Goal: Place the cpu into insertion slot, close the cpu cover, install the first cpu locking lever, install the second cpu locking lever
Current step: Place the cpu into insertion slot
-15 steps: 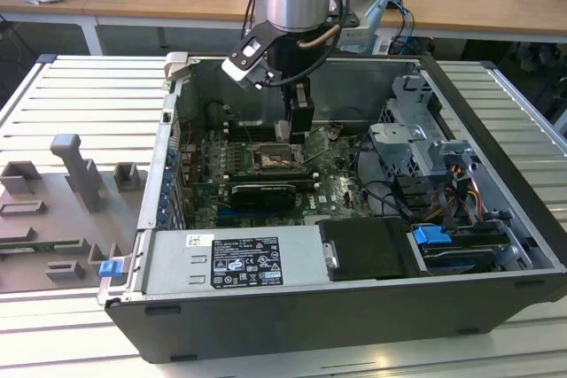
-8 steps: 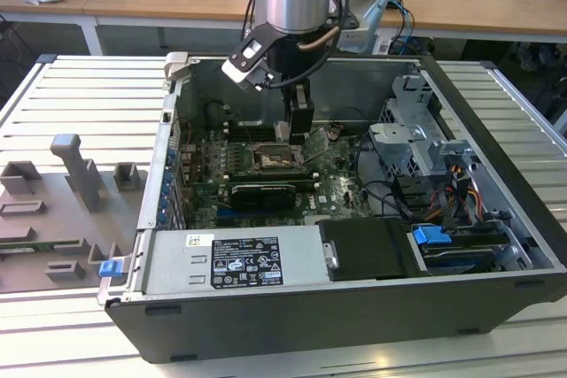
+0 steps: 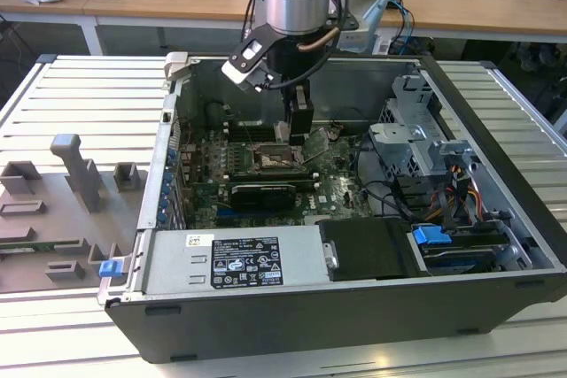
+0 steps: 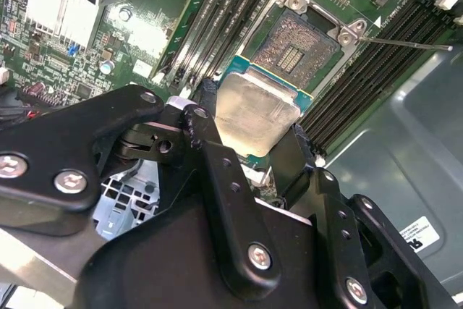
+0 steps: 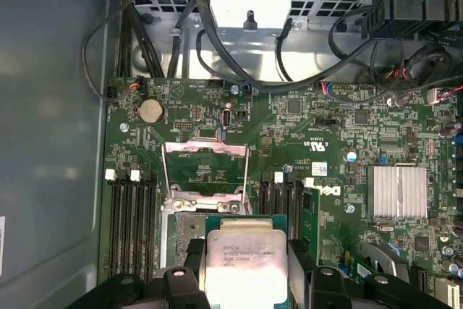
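The gripper (image 4: 253, 121) clamps the cpu (image 5: 242, 262) by its edges. In the first wrist view the cpu hides part of the slot (image 5: 185, 228). The cover (image 5: 206, 147) stands open, with memory slots (image 5: 130, 218) alongside.

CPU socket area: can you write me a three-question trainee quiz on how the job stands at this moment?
1. True or false: the cpu is seated in the insertion slot.
2. Pick one. The cpu cover is: A) closed over the slot; B) swung open, leaving the slot exposed; C) lying outside the computer case.
3. Fill in: the tool is shut on the ____.

Key
1. False. The slot's contacts are bare, and the chip sits between the tool's fingers.
2. B.
3. cpu.
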